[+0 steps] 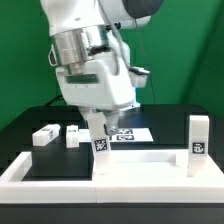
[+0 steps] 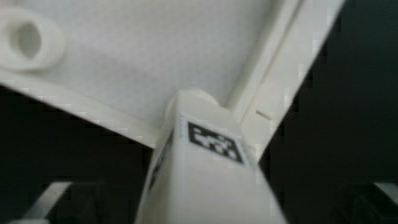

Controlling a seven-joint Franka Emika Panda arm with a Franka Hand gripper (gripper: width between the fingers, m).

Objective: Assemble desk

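My gripper (image 1: 97, 124) is open around one white leg block (image 1: 99, 138), which stands upright, its tagged end down, at the front left corner of the flat white desk slab (image 1: 150, 163). In the wrist view this leg (image 2: 205, 165) fills the middle between the dark fingers (image 2: 61, 200). Its tag faces the camera, and its tip is over the slab (image 2: 143, 70) near the slab's edge. A round hole (image 2: 22, 40) shows in the slab. Two more legs (image 1: 45, 136) (image 1: 73, 135) lie on the exterior view's left. Another leg (image 1: 198, 135) stands upright on the right.
The long white raised border rim (image 1: 30, 170) runs round the front and sides of the work area. The marker board (image 1: 133, 133) lies flat behind the slab. The table is black and the backdrop green.
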